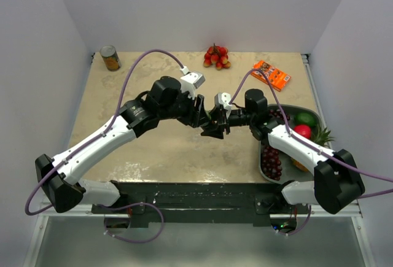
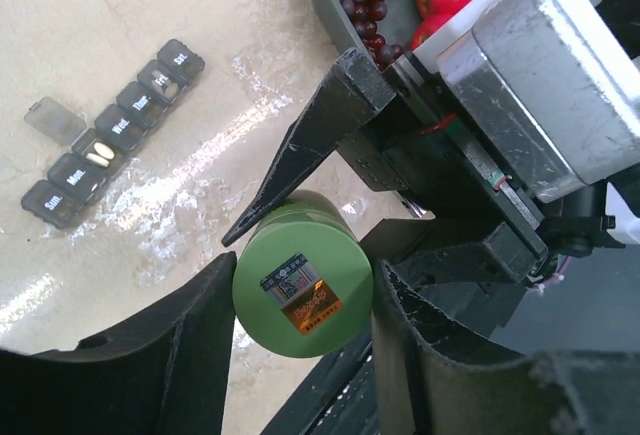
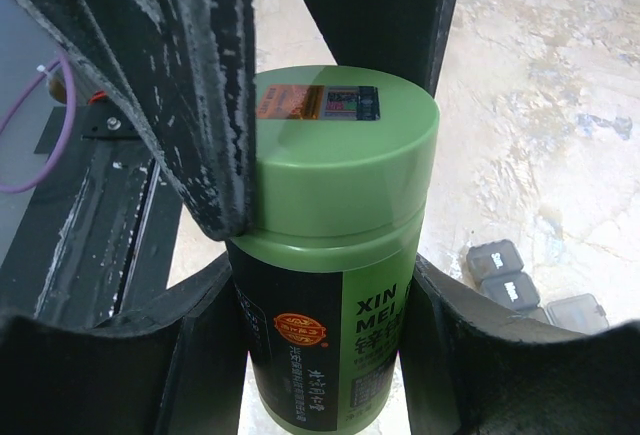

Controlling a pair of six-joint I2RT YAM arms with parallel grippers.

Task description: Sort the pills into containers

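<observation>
From above, you see the left gripper [image 1: 199, 115] and right gripper [image 1: 222, 118] tip to tip mid-table, a tin can [image 1: 110, 58] far left, a fruit tray [image 1: 263, 156] at right. Left wrist view: its fingers [image 2: 190, 355] press the cap [image 2: 302, 290] of a green bottle [image 2: 300, 203]; the containers [image 2: 115, 135] lie on the table [image 2: 200, 205] beyond (one lid open). Right wrist view: the right gripper clamps the bottle's body, a left finger hiding part of the cap.

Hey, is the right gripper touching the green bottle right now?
Touching. The right wrist view shows the green bottle standing between the jaws of the right gripper, which both press against its sides, no gap showing.
</observation>
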